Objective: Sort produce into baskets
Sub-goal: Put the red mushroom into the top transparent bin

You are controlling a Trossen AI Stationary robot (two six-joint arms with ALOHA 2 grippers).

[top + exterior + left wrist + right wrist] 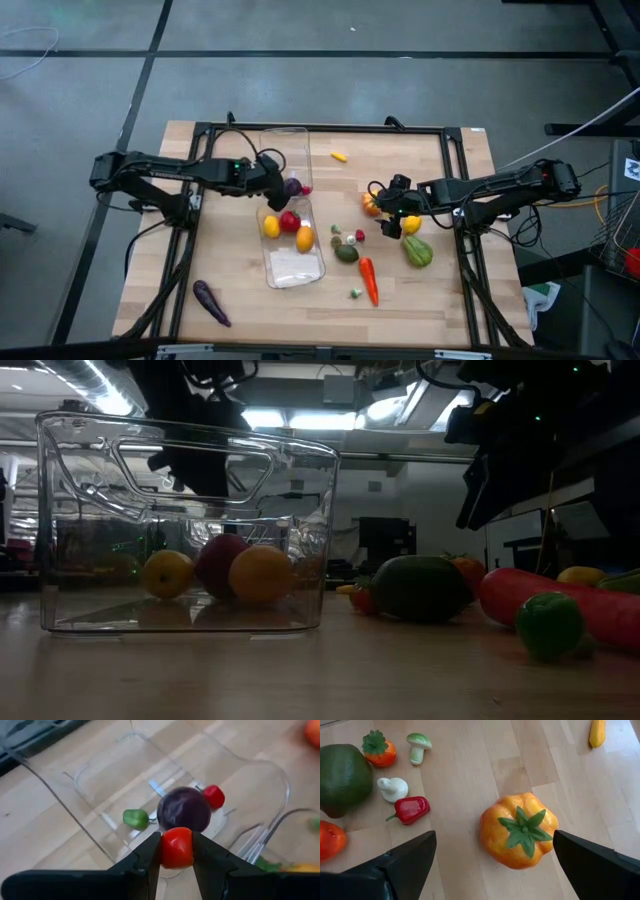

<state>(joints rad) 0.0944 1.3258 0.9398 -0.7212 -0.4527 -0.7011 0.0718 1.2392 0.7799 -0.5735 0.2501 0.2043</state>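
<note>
My left gripper (279, 196) is shut on a small red piece (176, 851) over the far clear bin (285, 150). That bin holds a round purple fruit (184, 809), a small red piece (214, 796) and a small green piece (135, 818). The near clear bin (292, 268) holds a yellow lemon (270, 227), a red fruit (290, 221) and an orange fruit (304, 238). My right gripper (391, 217) is open above an orange pepper with a green stem (520, 831). Its fingers stand on either side of the pepper without touching it. My left gripper pinches the small red piece by its two opposite sides (165, 849) between its two fingers. The piece is lifted clear, above the far bin's inside and just over the purple fruit.
On the table right of the bins lie a green avocado (346, 252), a carrot (369, 280), a green pepper (417, 250), a yellow lemon (410, 224), a small red pepper (411, 809), mushrooms (418, 745) and a small yellow piece (339, 156). A purple aubergine (211, 302) lies near the front left.
</note>
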